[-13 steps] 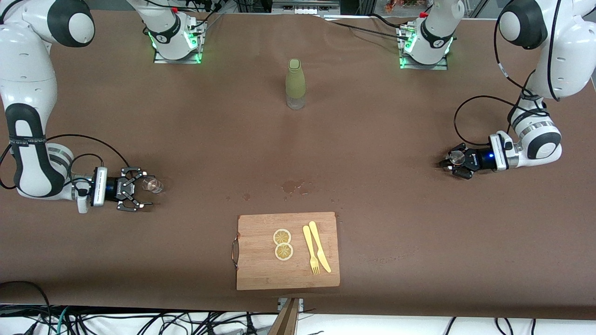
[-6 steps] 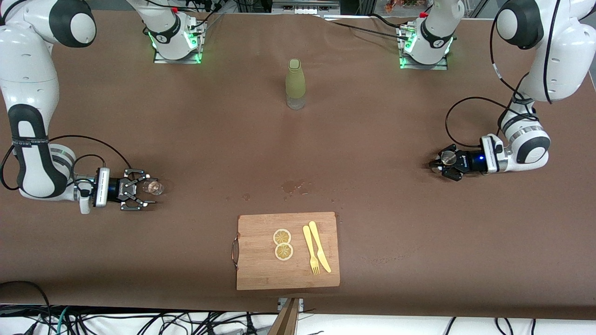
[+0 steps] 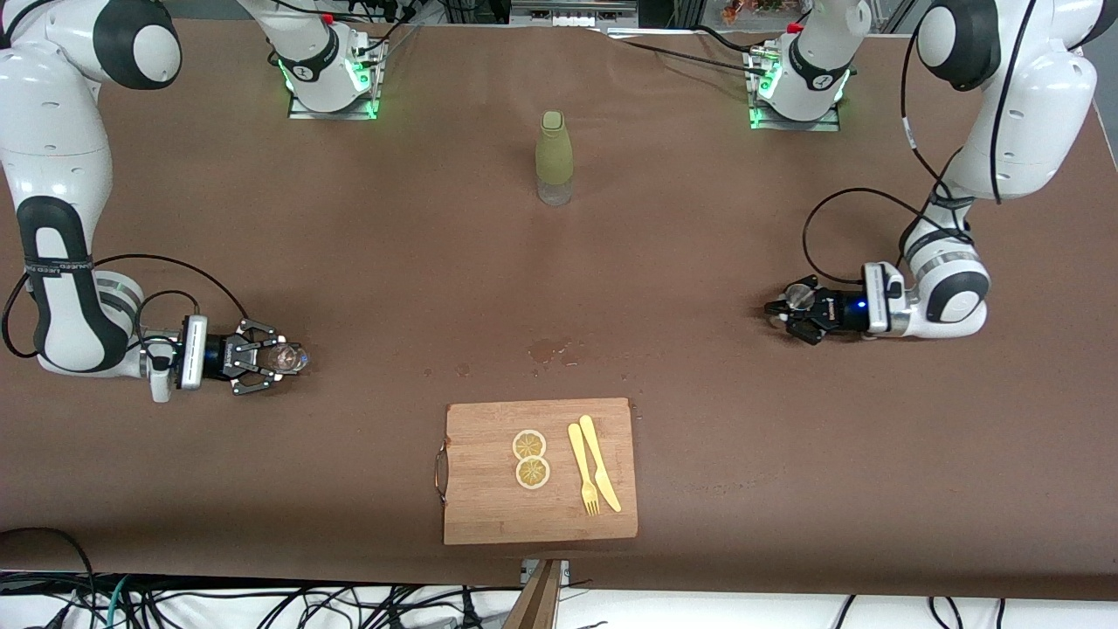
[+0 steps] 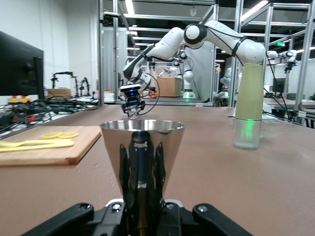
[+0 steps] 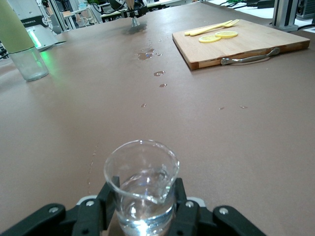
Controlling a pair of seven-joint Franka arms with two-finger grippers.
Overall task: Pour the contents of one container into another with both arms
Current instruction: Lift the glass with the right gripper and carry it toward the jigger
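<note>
A small clear glass beaker [image 3: 286,356] [image 5: 141,183], part full of water, stands on the brown table toward the right arm's end. My right gripper [image 3: 281,359] [image 5: 142,209] is low at the table and shut on the beaker's base. A shiny metal cone-shaped cup [image 3: 797,297] [image 4: 142,147] sits in my left gripper [image 3: 789,314] [image 4: 141,196], which is shut on its narrow lower part, low over the table toward the left arm's end. The two containers are far apart.
A tall olive-green bottle [image 3: 555,157] stands mid-table near the bases. Wet spots [image 3: 550,350] mark the cloth at the middle. Nearer the front camera lies a wooden cutting board [image 3: 489,511] with two lemon slices [image 3: 530,459], a yellow fork and a knife.
My right gripper, open around the beaker a second ago, has shut on it. My left arm has carried the metal cup toward the table's middle.
</note>
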